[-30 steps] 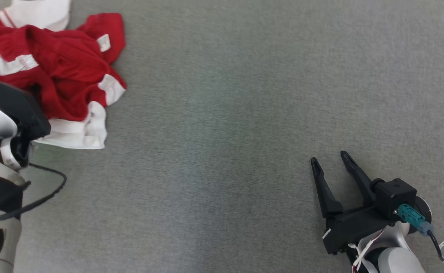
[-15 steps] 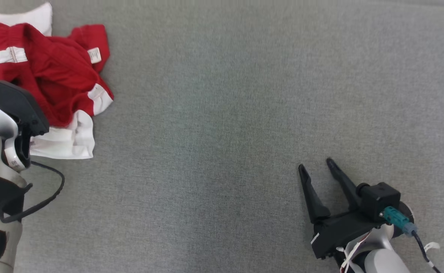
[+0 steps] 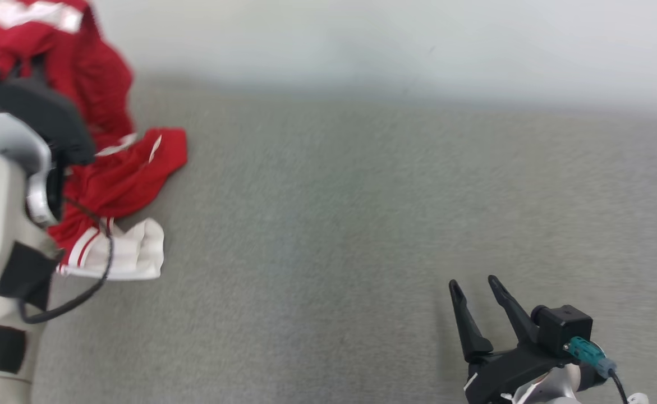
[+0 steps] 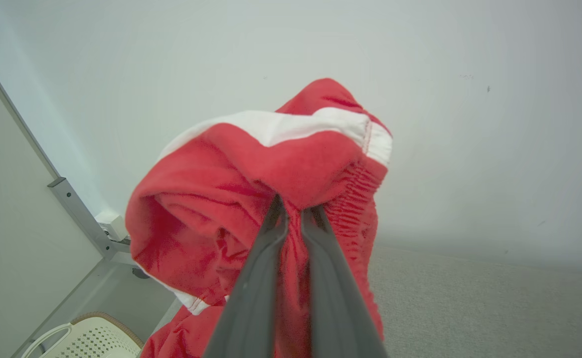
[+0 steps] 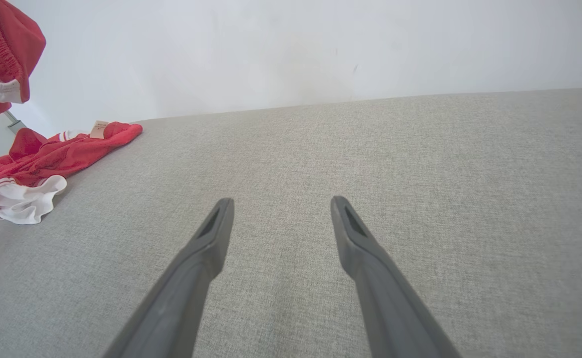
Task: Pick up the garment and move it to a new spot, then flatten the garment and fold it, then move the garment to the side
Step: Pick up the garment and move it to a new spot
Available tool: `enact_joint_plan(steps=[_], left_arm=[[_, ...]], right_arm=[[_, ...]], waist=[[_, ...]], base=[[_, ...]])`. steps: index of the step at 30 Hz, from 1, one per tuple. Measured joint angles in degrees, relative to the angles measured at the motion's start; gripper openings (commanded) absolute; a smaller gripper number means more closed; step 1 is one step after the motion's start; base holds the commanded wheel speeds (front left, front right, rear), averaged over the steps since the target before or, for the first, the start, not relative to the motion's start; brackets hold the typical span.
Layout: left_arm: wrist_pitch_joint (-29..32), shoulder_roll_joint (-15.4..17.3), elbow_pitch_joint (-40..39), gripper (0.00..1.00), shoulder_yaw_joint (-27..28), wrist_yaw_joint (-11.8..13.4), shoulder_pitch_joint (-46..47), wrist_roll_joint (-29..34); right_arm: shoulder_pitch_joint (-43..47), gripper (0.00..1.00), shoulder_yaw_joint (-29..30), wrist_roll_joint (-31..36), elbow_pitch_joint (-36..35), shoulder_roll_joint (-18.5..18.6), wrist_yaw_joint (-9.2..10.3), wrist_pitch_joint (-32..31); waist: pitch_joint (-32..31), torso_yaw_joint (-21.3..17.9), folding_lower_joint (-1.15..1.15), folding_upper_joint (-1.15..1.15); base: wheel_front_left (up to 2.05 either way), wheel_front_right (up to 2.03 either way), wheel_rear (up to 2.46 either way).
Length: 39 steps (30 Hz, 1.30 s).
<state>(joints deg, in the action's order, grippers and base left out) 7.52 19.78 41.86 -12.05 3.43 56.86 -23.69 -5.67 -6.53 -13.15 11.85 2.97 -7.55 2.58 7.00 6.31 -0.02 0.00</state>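
Note:
The garment [image 3: 109,168] is red with white bands and cuffs. Its top is lifted off the grey surface at the far left, while its lower part and a white cuff [image 3: 132,255] still trail on the cloth. In the left wrist view my left gripper [image 4: 293,209] is shut on a bunched red fold of the garment [image 4: 251,174], which drapes over and around the fingers. My right gripper [image 3: 471,283] stands open low at the right, with nothing between its fingers [image 5: 211,233]; the garment [image 5: 47,154] lies far to its left.
A grey fabric surface [image 3: 362,224] spreads across the middle and right, bounded by a pale wall [image 3: 362,39] behind. In the left wrist view a metal frame post [image 4: 77,214] and a perforated white chair [image 4: 92,340] stand beyond the surface's left edge.
My left gripper has shut on the garment and raised it; the cloth now hangs instead of lying in a heap. The head camera has tilted up, bringing the wall into view.

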Motion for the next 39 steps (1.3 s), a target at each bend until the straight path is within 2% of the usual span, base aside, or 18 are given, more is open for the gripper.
enact_joint_plan(steps=[4,12,13,16,19,25,32,33,34,35,39], left_arm=[[0.6,-2.0,-4.4,0.0,-2.1,-1.4,0.4,0.1],[2.2,-8.9,-15.1,0.0,-4.2,-3.5,-2.3,-3.7],[2.2,-8.9,-15.1,0.0,-4.2,-3.5,-2.3,-3.7],[3.2,-11.3,-17.9,0.0,-5.8,-3.9,-6.0,-4.9],[3.7,-12.2,-19.8,0.0,-8.0,-3.4,-9.9,-4.5],[2.9,-12.5,-18.3,0.0,-11.1,-2.2,-18.4,-3.0],[-1.5,-13.4,-9.6,0.0,-15.0,-3.3,-22.6,-1.0],[-1.7,-13.7,-7.7,0.45,-15.3,-3.6,-22.8,-1.1],[-1.9,-14.0,-6.1,0.96,-15.7,-4.2,-23.0,-1.2],[-2.5,-14.3,-5.0,1.0,-15.9,-4.7,-23.1,-1.5],[-4.5,-15.6,-1.9,1.0,-16.2,-7.6,-23.8,-4.5]], right_arm=[[0.3,1.0,1.1,-0.8,0.6,-0.1,0.0,0.6],[0.9,1.0,2.2,-1.1,0.6,-0.1,0.0,1.0],[0.9,1.0,2.2,-1.1,0.6,-0.1,0.0,1.0],[1.0,1.0,2.6,-1.4,0.5,-0.1,0.0,1.1],[1.1,1.0,3.3,-1.7,0.4,0.0,0.0,1.5],[1.1,1.0,3.0,-2.2,0.5,0.0,0.0,2.1],[0.0,1.0,1.2,-2.8,1.2,-0.1,0.0,2.3],[-0.3,1.0,1.0,-2.8,1.3,-0.1,0.0,2.5],[-0.3,1.0,0.9,-2.8,1.3,-0.1,0.0,2.5],[-0.3,1.0,0.9,-2.8,1.6,-0.1,0.0,2.5],[-0.2,1.0,1.1,-2.8,2.1,-0.1,0.0,2.5]], waist=[[-2.8,-2.7,0.0,0.0],[-5.4,-10.5,0.0,0.0],[-5.4,-10.5,0.0,0.0],[-5.4,-13.9,0.01,0.0],[-5.1,-17.2,0.01,0.0],[-3.5,-22.3,0.01,0.0],[-0.1,-23.9,0.02,0.01],[0.2,-24.0,0.02,0.01],[0.4,-24.0,0.03,0.01],[0.5,-23.9,0.03,0.01],[0.1,-23.0,0.02,0.01]], base=[[0.0,0.0,0.0],[0.0,0.0,0.0],[0.0,0.0,0.0],[0.0,0.0,0.0],[0.0,0.0,0.0],[0.0,0.0,0.0],[0.0,0.0,0.0],[0.0,0.0,0.0],[0.0,0.0,0.0],[0.0,0.0,0.0],[0.0,0.0,0.0]])
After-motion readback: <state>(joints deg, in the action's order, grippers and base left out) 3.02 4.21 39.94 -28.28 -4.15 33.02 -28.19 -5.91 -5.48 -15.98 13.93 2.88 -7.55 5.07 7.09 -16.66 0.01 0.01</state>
